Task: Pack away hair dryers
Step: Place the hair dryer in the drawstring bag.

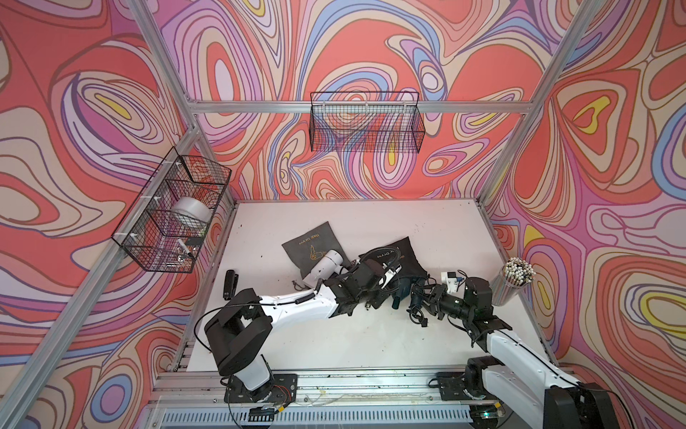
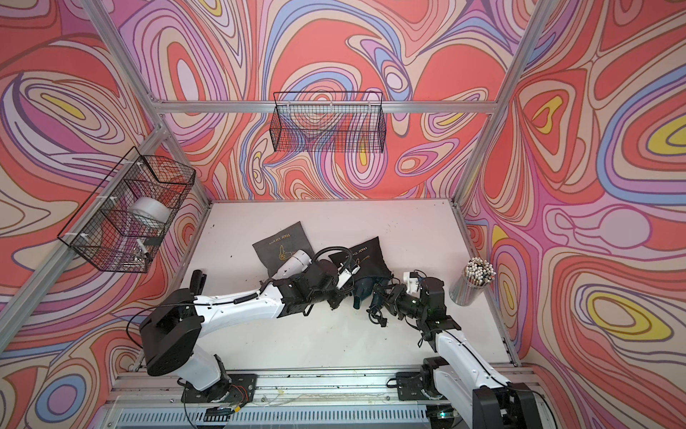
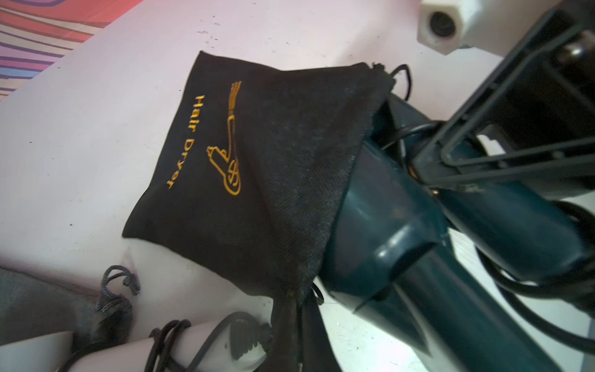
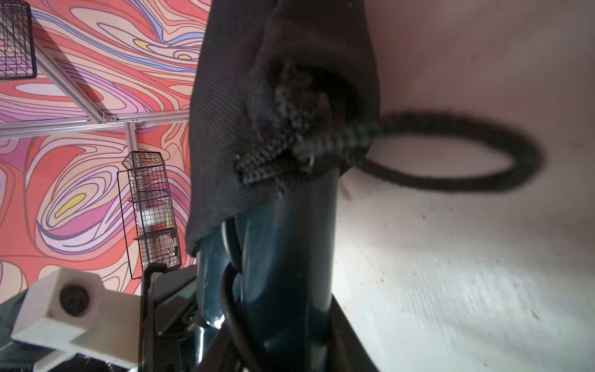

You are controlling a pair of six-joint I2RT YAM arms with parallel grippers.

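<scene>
I count two hair dryers and two drawstring pouches on the tabletop (image 1: 334, 334). My left fingers (image 3: 317, 351) are clenched on the mouth hem of the black pouch (image 3: 225, 145). My right fingers (image 3: 515, 180) grasp the teal hair dryer (image 3: 386, 225), which sits partly inside that pouch. The white hair dryer (image 1: 326, 262) lies across the grey pouch (image 1: 308, 241), close against my left arm (image 1: 297, 304). One pencil jar (image 1: 514, 278) stands near my right arm.

Holds the left arm (image 1: 297, 305) low and nearly level from its near-left base, wrist aimed toward the right arm (image 1: 519, 345). Pinches the mouth edge of the black pouch (image 3: 257, 161) in the fully closed left gripper (image 1: 386, 291). Keeps the right arm folded sharply at the wrist, facing left. Clamps the right gripper (image 1: 423, 297) around the teal dryer (image 3: 402, 225) at its handle, just beside the left gripper
</scene>
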